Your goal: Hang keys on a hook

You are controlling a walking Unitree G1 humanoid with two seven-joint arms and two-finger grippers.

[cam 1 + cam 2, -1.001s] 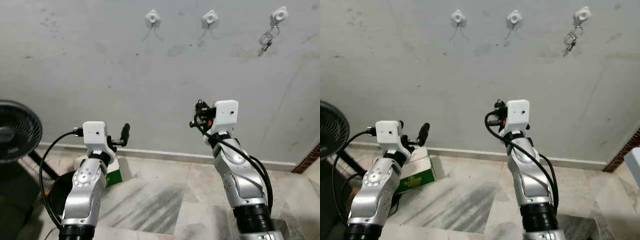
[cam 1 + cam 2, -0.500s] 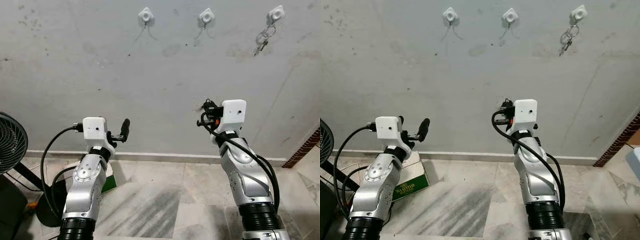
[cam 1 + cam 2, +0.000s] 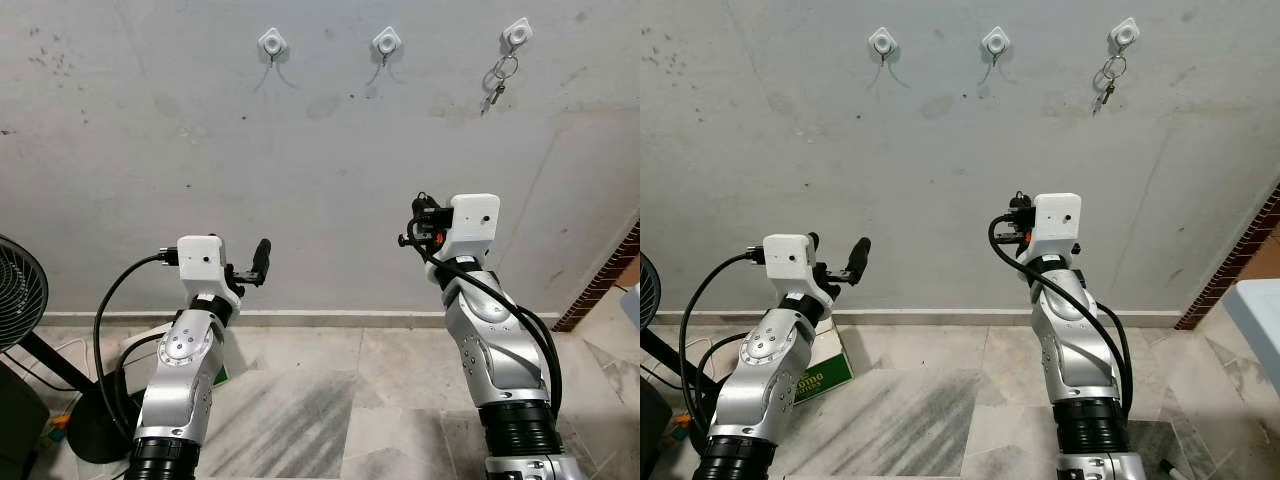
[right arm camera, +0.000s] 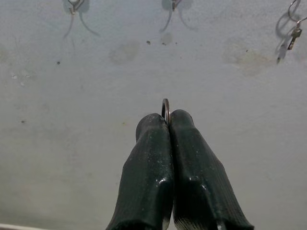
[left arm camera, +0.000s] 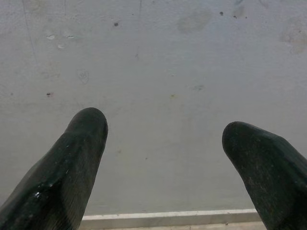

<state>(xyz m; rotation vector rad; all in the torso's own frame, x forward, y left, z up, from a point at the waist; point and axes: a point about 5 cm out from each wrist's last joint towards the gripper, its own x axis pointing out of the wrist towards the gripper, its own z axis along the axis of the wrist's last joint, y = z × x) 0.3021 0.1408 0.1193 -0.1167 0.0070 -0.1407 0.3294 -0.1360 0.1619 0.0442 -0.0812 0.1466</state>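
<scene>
Head views: three white hooks sit in a row high on the grey wall: the left hook [image 3: 272, 43], the middle hook [image 3: 387, 41] and the right hook [image 3: 516, 33]. A set of hung keys [image 3: 494, 82] dangles from the right hook. My left gripper [image 3: 262, 261] and my right gripper [image 3: 417, 222] are both raised in front of the wall, well below the hooks. A fan [image 3: 18, 292] stands at my left edge and a green box [image 3: 818, 373] lies on the marble floor [image 3: 330, 400] by the wall.

Left wrist view: my left fingers [image 5: 72, 167] are spread wide apart with nothing between them, facing bare wall and the skirting strip.

Right wrist view: my right fingers [image 4: 148, 167] are pressed together, clamped on a thin metal key ring [image 4: 166, 110] whose top arc stands out above the tips. This detail is too small to make out from the head. The ring is aimed at the wall beneath the middle hook, well apart from it.
</scene>
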